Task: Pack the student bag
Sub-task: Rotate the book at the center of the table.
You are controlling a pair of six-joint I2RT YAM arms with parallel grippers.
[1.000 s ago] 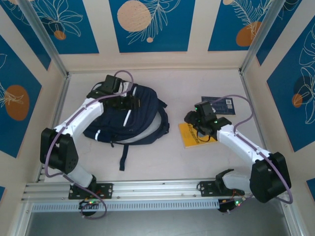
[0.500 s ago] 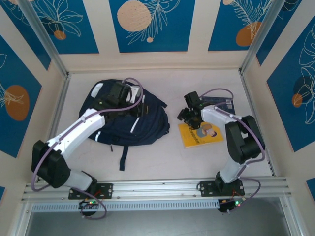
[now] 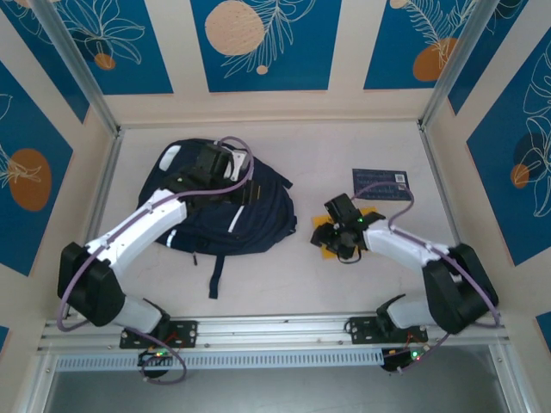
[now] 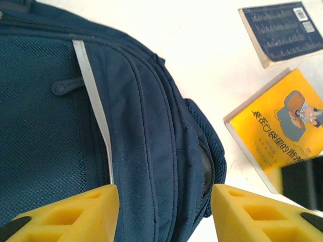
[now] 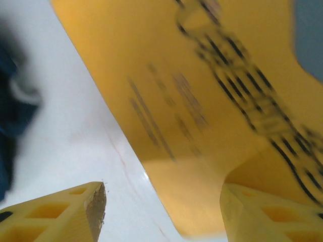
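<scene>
Right now the student bag (image 3: 258, 215) lies flat on the left half of the counter (image 3: 344, 146), long axis running diagonally from far-left to near-right, one dark strap (image 3: 215, 275) trailing toward the near edge. The left claw (image 4: 161, 214) hovers directly over it, jaws moderately wide w/ nothing pinched, just navy fabric and a white stripe (image 4: 93, 111) below the gap. The main zip looks undone at the bag's right side in the left wrist view, so I'd judge the mouth is already partly open

The right claw (image 3: 342, 237) is down at the yellow book (image 4: 275, 126), which sits just right of the bag w/ a bare strip of counter between. Its jaws stand apart: one finger (image 5: 60, 212) over bare counter clear of the cover, the other at the book's edge, the book's corner between them. Not gripped, as far as the blurred right wrist view tells. The navy booklet (image 3: 381, 182) lies farther back, beside the book

Key relation: bag is to the left of the right claw; book is nearer the right arm, bag nearer the left. So prob. left opens the bag wider and right carries the book leftward across the gap
</scene>
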